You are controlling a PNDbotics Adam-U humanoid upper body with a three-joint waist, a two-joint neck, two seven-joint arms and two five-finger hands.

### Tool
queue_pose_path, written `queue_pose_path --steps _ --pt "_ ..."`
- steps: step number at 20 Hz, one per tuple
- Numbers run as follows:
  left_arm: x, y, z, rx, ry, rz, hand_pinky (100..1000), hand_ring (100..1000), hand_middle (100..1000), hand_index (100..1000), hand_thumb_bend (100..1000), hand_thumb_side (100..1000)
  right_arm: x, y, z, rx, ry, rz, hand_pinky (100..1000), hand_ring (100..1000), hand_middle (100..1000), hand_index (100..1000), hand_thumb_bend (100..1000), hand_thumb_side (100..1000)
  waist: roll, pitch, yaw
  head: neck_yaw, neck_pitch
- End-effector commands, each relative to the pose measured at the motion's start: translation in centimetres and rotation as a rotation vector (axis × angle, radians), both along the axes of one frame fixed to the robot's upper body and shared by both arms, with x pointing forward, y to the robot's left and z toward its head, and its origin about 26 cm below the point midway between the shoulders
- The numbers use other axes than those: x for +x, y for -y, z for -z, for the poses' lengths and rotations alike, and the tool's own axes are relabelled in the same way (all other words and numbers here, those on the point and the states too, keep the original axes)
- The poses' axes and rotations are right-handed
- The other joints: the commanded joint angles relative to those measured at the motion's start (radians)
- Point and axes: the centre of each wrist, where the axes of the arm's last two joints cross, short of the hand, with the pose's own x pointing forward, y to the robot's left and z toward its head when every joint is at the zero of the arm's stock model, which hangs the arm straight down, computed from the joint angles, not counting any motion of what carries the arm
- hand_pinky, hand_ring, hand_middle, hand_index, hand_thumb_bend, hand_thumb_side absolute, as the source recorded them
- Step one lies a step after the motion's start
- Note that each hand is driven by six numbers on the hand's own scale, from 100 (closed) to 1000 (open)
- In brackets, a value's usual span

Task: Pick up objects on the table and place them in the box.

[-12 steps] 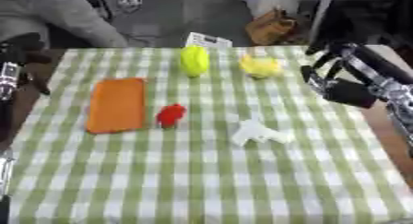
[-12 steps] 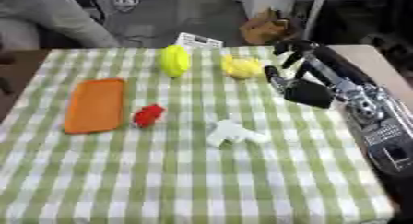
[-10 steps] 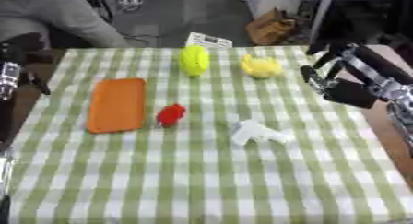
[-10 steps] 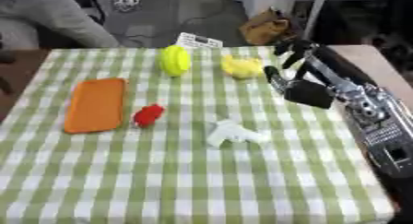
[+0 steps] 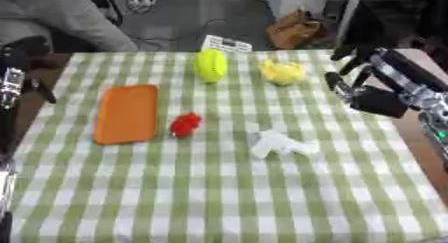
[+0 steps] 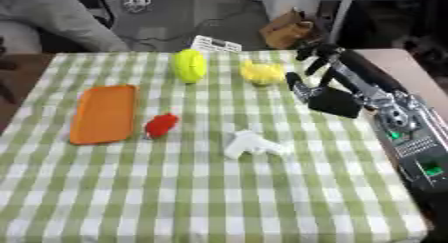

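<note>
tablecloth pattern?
Green and white check on the tablecloth, clearest in the left eye view.

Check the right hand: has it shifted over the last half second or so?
No. The right hand sits at the same spot beside the yellow object, above the table's right side, as in the earlier frames.

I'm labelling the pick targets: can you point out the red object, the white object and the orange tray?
red object (image 5: 185, 124), left eye view, middle of its body
white object (image 6: 248, 144), right eye view, its thicker central part
orange tray (image 5: 128, 113), left eye view, centre of its flat surface
</note>
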Motion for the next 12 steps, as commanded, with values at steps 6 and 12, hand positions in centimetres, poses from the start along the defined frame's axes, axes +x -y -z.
queue_pose_path --steps 6,12 --pt "0.0 0.0 -0.9 0.008 0.028 0.008 337 687 828 797 119 1000 0.1 0.2 -1.0 -0.022 0.022 0.004 518 707 799 910 311 624 0.005 -0.026 0.001 -0.005 -0.001" --pt "0.0 0.0 -0.9 0.010 0.025 0.011 337 685 827 798 117 1000 1.3 0.0 -2.2 -0.081 0.028 0.021 444 661 774 869 567 373 0.006 -0.029 0.003 -0.011 -0.008"
